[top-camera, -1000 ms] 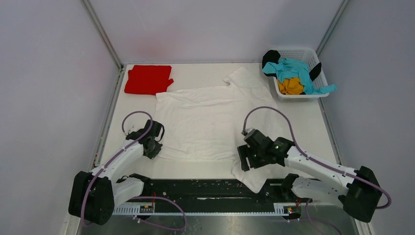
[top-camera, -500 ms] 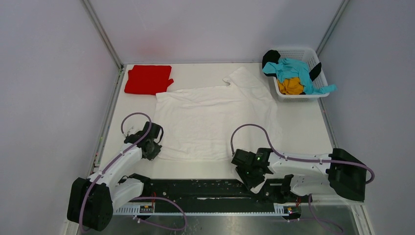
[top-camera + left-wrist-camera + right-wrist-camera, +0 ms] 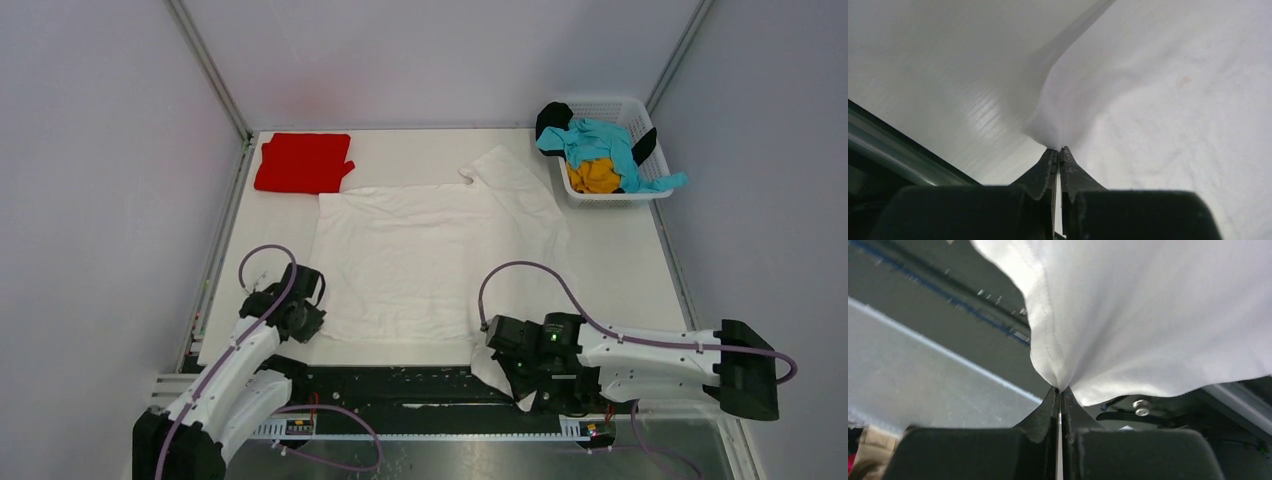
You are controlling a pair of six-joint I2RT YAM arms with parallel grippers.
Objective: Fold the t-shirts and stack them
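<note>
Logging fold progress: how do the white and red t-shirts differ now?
The white t-shirt lies spread open, covering much more area; the red t-shirt sits folded compact at far left. The left gripper and right gripper pinch the white one's near edge; nothing touches the red one. Both are plain cloth.

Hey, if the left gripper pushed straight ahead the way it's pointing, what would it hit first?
The white t-shirt it pinches: the left gripper would likely push into that raised fold.

Spread t-shirt [image 3: 420,260] lies mid-table [image 3: 625,250], its near hem between left gripper [image 3: 300,322] and right gripper [image 3: 505,350]; folded t-shirt [image 3: 303,162] just behind its far-left corner; basket [image 3: 610,103] holding heaped t-shirts [image 3: 600,145] far right.
</note>
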